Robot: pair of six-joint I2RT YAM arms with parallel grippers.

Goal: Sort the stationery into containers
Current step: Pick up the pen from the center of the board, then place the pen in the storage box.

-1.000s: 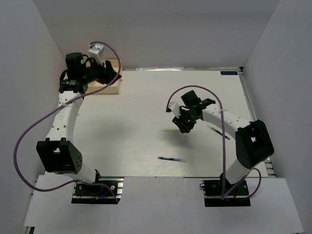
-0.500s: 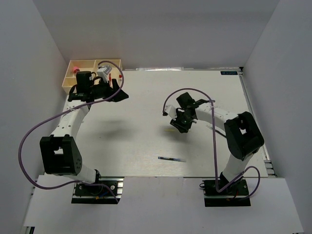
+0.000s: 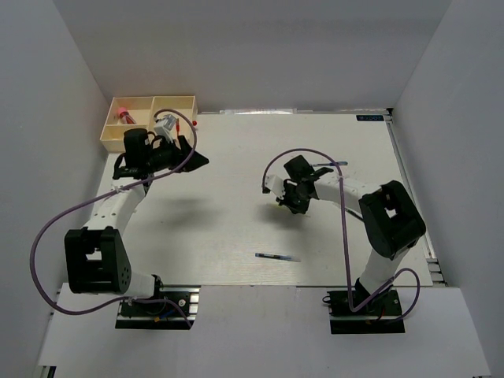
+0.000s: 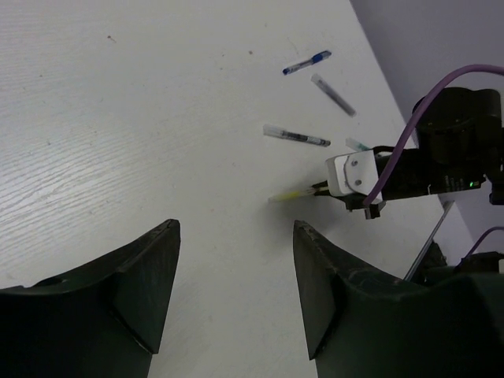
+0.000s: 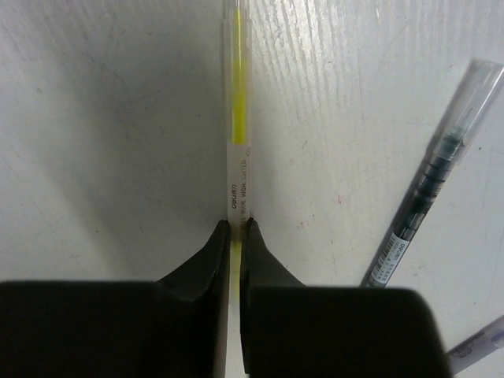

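My right gripper [image 5: 236, 225] is shut on the yellow-green pen [image 5: 238, 118], which lies flat on the white table; in the top view the gripper [image 3: 285, 201] is mid-table. A dark clear pen [image 5: 429, 189] lies just right of it, with another pen tip [image 5: 476, 346] below. My left gripper [image 4: 235, 228] is open and empty, hovering over bare table; in the top view it [image 3: 193, 157] is just right of and in front of the cream tray [image 3: 110, 126]. A pink cylinder [image 3: 124, 115] sits in the tray's left compartment. A dark pen [image 3: 277, 257] lies near the front edge.
The left wrist view shows a blue pen [image 4: 307, 62], a clear pen [image 4: 332, 94] and a dark pen [image 4: 297, 137] beyond the right arm [image 4: 441, 157]. White walls enclose the table on three sides. Purple cables loop off both arms.
My left arm has pulled back from over the tray toward the table, uncovering the tray. My right gripper has come down and closed on the yellow-green pen.
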